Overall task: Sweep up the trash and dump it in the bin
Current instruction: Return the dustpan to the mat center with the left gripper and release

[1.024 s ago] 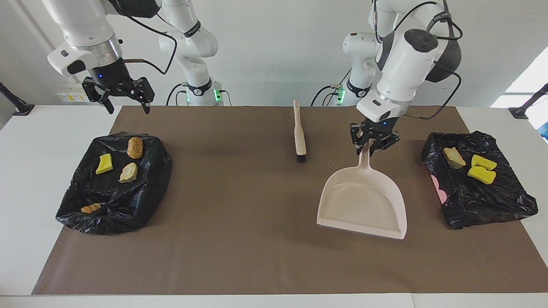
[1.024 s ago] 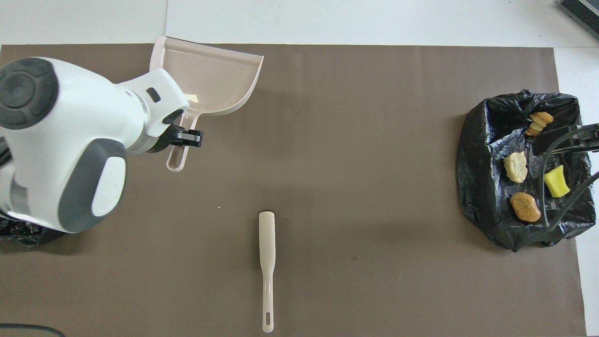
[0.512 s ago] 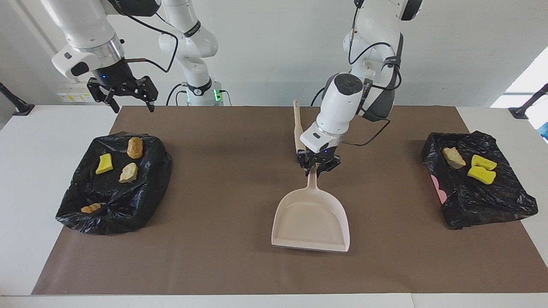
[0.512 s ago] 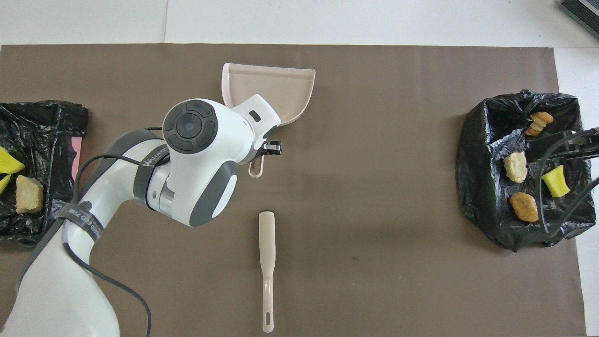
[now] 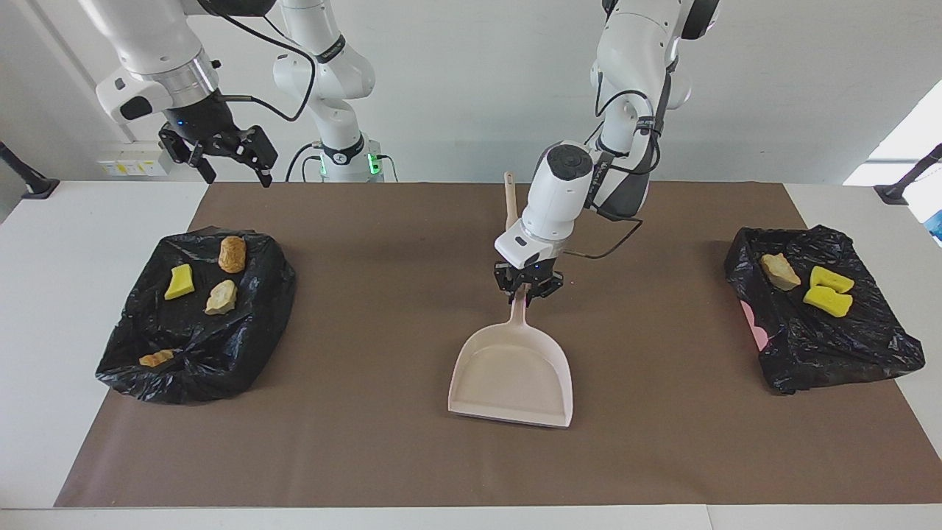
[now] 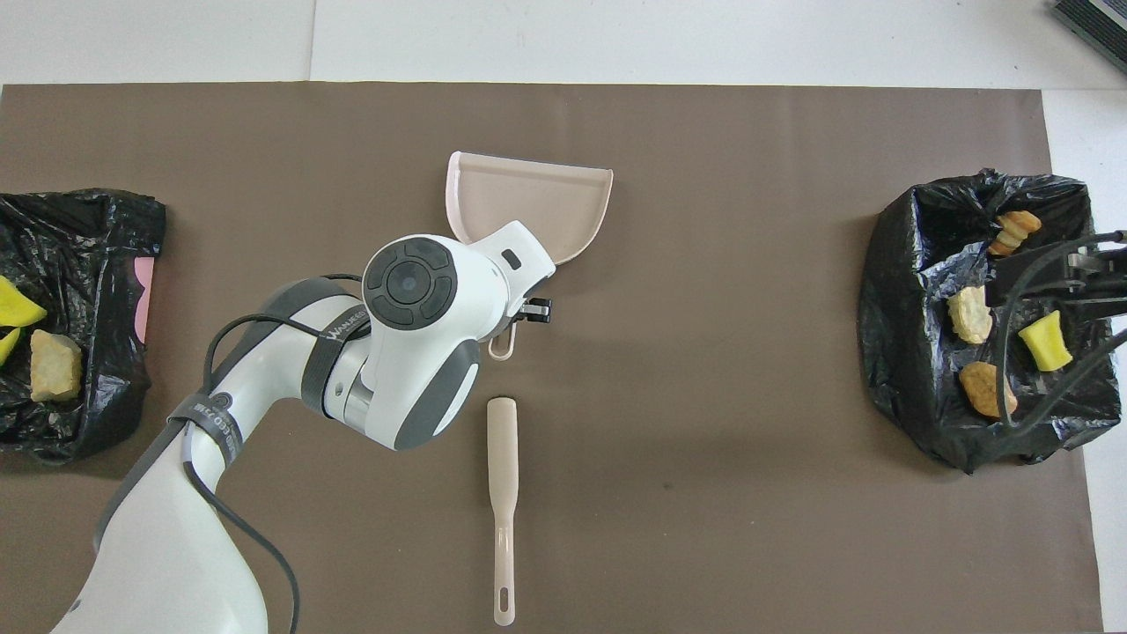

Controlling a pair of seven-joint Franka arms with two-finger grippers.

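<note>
My left tool is clamped on the dustpan handle, over the middle of the worktop. The pan is held just above the brown mat, its mouth toward the worktop edge away from me. From overhead my left arm covers most of the handle; only its end loop shows.

My right tool hangs in the air with fingers spread, holding nothing, over the trash bag at my right arm's end. It waits.

The brush lies on the mat nearer me than the pan, with its length running from my edge toward the pan; my left arm hides its bristle end in the facing view.

All the trash is bagged. Right-arm end bag: four scraps, one yellow, one brown, one tan, and one small orange-brown near the bag's edge farthest from me. Left-arm end bag: three scraps, one tan and two yellow lying against each other. A pink patch shows at that bag's side facing the mat's middle; I can't tell what it is.
</note>
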